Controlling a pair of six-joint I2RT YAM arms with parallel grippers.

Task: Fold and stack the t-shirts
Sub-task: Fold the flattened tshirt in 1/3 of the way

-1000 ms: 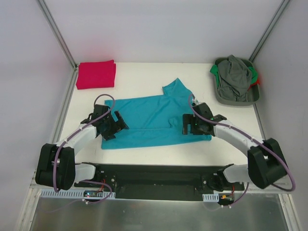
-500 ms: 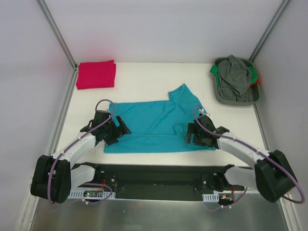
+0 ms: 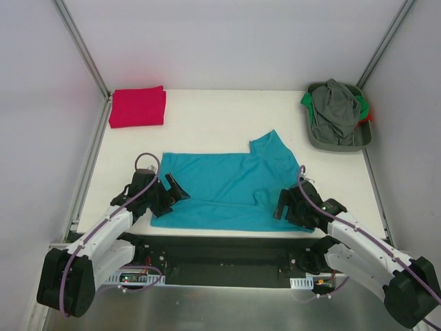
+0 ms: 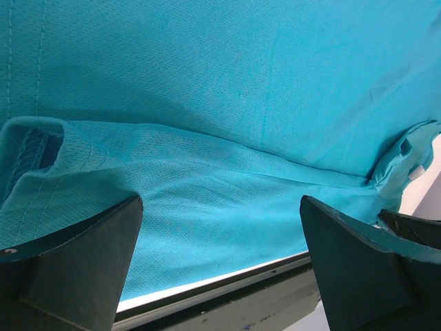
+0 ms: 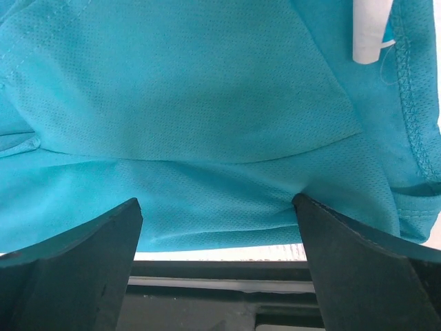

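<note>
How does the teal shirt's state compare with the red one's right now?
The red t-shirt is folded into a compact rectangle; the teal t-shirt is only partly folded, one sleeve jutting out. The red one sits in the far left corner; the teal one lies along the near edge. The teal covers far more table than the red. Both lie flat on it.

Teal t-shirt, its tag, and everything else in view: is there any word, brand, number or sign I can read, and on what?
No text can be read in any view.
White neck label on the teal t-shirt: no print shows on it.
Red t-shirt: plain, no text.
</note>
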